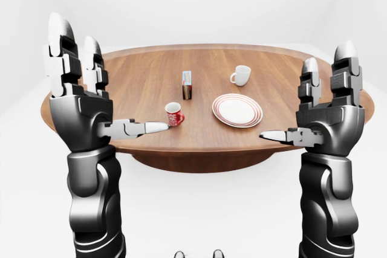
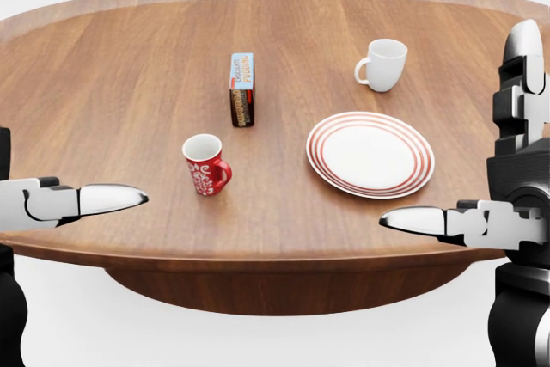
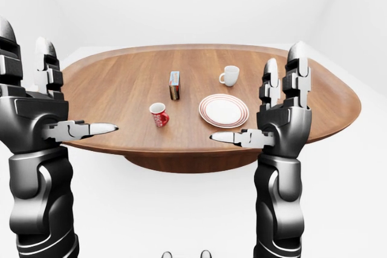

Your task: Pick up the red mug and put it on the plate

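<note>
The red mug (image 2: 204,165) stands upright on the round wooden table (image 2: 120,83), near its lower edge, handle to the right. The white plate with red rings (image 2: 370,154) lies to the mug's right and has nothing on it. My left hand (image 1: 112,83) is open, fingers upright, thumb pointing right; its thumb tip (image 2: 129,197) is left of and below the mug, apart from it. My right hand (image 1: 296,95) is open the same way at the table's lower right edge, thumb (image 2: 412,219) pointing left below the plate. Both hands hold nothing.
A white mug (image 2: 382,64) stands above the plate. A small upright box (image 2: 242,89) stands above the red mug. The table rests on a dark central base. White floor and walls surround it.
</note>
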